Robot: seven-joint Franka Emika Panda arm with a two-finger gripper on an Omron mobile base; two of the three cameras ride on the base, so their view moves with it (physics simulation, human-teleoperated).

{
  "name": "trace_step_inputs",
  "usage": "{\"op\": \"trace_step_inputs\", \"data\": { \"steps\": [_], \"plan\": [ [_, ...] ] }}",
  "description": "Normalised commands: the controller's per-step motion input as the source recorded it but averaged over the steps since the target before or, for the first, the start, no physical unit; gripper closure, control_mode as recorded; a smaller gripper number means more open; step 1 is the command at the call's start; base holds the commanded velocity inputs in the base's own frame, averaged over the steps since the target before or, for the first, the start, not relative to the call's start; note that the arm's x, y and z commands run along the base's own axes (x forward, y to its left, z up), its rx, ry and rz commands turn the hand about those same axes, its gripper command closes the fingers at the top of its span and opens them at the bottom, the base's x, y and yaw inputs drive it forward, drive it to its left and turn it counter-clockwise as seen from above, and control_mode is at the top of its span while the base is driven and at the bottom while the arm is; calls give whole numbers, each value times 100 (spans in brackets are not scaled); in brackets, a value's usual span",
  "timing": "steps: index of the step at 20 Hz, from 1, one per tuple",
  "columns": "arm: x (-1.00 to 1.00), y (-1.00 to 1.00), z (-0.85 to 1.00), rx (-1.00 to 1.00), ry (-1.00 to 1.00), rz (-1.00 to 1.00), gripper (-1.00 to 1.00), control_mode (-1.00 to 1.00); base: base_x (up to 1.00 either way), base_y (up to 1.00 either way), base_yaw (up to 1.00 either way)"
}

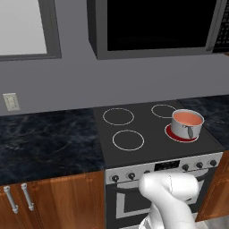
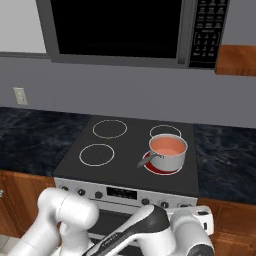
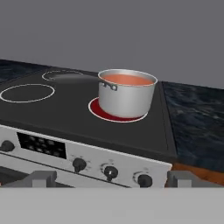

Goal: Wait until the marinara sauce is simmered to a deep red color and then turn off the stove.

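Sauce (image 3: 129, 79) sits in the pot (image 3: 126, 98) on the stove's (image 1: 147, 134) near-right burner (image 3: 114, 114), which glows red. It looks salmon-orange, not deep red, so we judge the step is waiting. Our gripper (image 3: 111, 179) hangs low before the knobs (image 3: 111, 172), fingers spread, touching nothing. We should hold off, watch the colour, then turn that burner's knob.

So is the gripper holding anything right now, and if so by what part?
Nothing is held. The gripper is open, hanging in front of the stove and apart from its knobs; the pot sits untouched on the glowing burner.
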Motion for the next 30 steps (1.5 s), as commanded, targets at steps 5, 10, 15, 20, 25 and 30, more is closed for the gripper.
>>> {"op": "trace_step_inputs", "data": {
  "steps": [5,10,15,20,25,30],
  "plan": [
    [29,-13,-48,0,-26,0,-100,-100,0,0,0],
    [30,-9,-45,2,-22,0,-100,-100,0,0,0],
    [34,0,-40,2,-15,0,-100,-100,0,0,0],
    [27,-4,-29,7,-13,0,-100,-100,0,0,0],
    [23,-3,-31,9,-8,-1,-100,-100,0,0,0],
    [14,-16,-23,11,-8,-1,-100,-100,0,0,0]
  ]
}}
